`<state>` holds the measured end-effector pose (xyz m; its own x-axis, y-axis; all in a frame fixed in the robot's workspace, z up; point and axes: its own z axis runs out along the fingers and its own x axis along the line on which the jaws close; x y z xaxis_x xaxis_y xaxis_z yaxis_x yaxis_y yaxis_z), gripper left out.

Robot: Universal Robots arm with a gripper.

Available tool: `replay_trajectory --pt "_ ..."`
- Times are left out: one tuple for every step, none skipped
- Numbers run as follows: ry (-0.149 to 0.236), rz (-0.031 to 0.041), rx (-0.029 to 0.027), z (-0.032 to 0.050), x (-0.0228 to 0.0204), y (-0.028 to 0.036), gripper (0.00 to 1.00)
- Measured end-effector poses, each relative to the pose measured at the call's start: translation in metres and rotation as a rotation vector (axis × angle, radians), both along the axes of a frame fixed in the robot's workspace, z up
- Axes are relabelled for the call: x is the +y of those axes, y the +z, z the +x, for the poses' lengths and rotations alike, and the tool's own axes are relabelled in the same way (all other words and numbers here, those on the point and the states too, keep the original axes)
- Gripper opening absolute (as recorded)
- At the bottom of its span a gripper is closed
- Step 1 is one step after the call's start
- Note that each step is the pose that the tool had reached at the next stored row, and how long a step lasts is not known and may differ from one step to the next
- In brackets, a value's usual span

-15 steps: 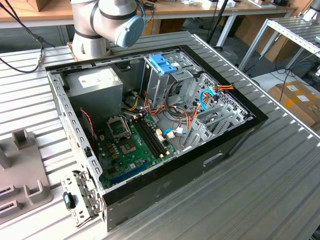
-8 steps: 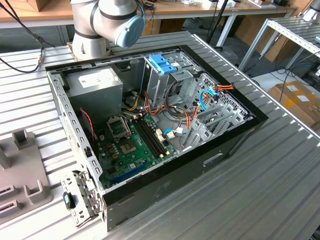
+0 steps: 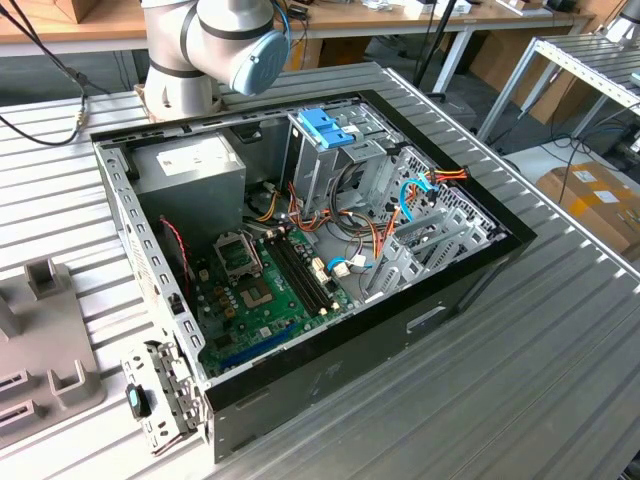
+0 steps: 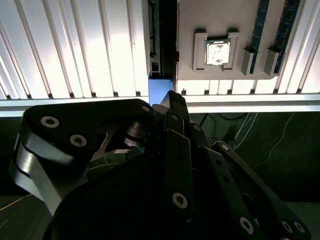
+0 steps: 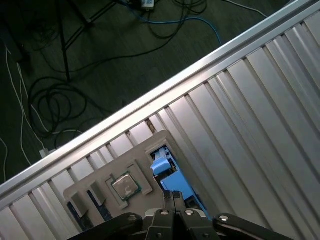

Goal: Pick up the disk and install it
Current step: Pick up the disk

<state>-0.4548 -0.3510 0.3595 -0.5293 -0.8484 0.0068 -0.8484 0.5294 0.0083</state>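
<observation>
Reads as the pick step; nothing of the install done yet. Seeing the gripper (image 5: pixel 173 196) in both wrist views at the upper edge of the disk (image 5: pixel 165 167), by the light-blue carrier frame. Can't judge whether there's a grip on it, or how firm. Found the disk standing on edge in a slot of the grey fixture plate (image 4: pixel 215 15), just beside the seated processor chip (image 5: pixel 125 186) and near the memory sticks (image 4: pixel 260 30). Sits on the ribbed aluminium table (image 5: pixel 260 100), close to the table's edge. No sign of lift: seated in the slot as far as can be told.

Exterior view: arm (image 3: pixel 240 45) at the upper left of the frame, reaching off toward the exterior view's left. Open PC case (image 3: pixel 400 340) mid-frame, away from where the arm reaches. Inside it: blue bracket (image 3: pixel 328 128) on the tall drive cage at upper centre, power-supply box (image 3: pixel 190 165) toward the upper left, motherboard (image 3: pixel 250 290) at lower left, orange and blue cables (image 3: pixel 400 205) draped on the exterior view's right of the cage.

Judging the move once gripped: calls for a straight pull along the slot, no twist, to avoid jamming the carrier or dragging the plate. Calls for enough squeeze on flexible plastic to stop it slipping or tilting. Worth keeping clear of the chip and sticks alongside.
</observation>
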Motion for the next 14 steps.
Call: replay_trajectory --pt "0.007 0.0 0.0 0.0 0.0 0.0 0.11" --pt "0.013 0.0 0.0 0.0 0.0 0.0 0.11" --pt "0.021 0.0 0.0 0.0 0.0 0.0 0.11" --pt "0.03 0.0 0.0 0.0 0.0 0.0 0.11" --pt "0.048 0.0001 -0.0001 0.0 0.0 0.0 0.11" --pt "0.067 0.0001 0.0 0.0 0.0 0.0 0.11" --pt "0.078 0.0 0.0 0.0 0.0 0.0 0.11" --pt "0.092 0.0 0.0 0.0 0.0 -0.0001 0.11" --pt "0.1 0.0 0.0 0.0 0.0 -0.0001 0.11" --pt "0.112 0.0 0.0 0.0 0.0 -0.0001 0.11" --pt "0.125 0.0 0.0 0.0 0.0 -0.0002 0.11" --pt "0.138 0.0 0.0001 0.0 0.0 -0.0002 0.11" --pt "0.155 0.0 0.0 0.0001 0.0 -0.0003 0.11" --pt "0.168 0.0 0.0 0.0001 0.0 -0.0004 0.11"
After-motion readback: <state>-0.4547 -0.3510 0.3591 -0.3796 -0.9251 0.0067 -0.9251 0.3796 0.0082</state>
